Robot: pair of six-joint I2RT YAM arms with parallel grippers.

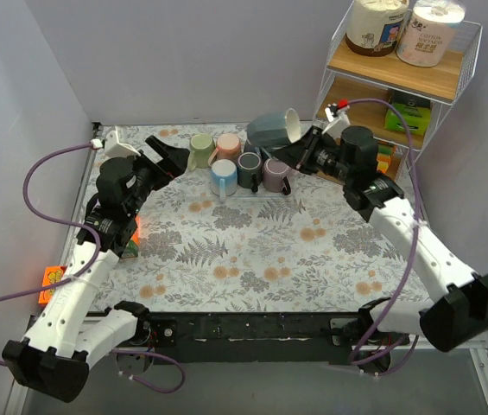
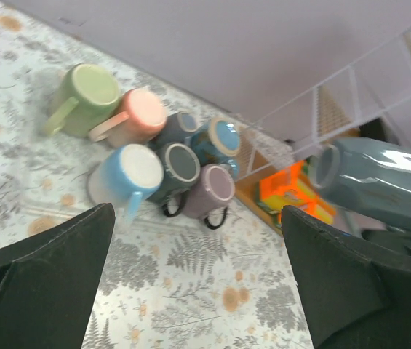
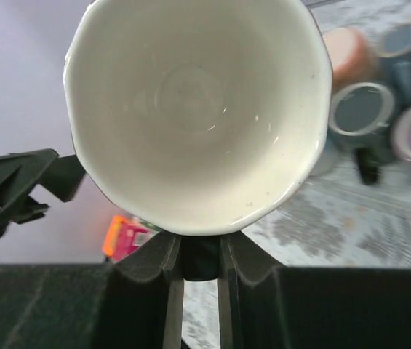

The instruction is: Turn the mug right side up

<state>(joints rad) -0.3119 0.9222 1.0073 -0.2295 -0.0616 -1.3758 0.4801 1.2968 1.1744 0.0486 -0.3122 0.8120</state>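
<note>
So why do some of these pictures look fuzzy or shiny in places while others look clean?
Left wrist view: the small mugs look smeared, and the big grey mug carries bright glare streaks. Right wrist view: that mug's white inside fills the frame, fairly sharp with tiny glints, while the mugs behind it are out of focus. Top view: evenly lit and crisp.

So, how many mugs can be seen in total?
8. Seven cluster on the table: green, pink, slate and teal behind; light-blue, dark-grey and purple in front. The right hand holds the eighth, the grey-blue mug, in the air. More may be hidden.
</note>
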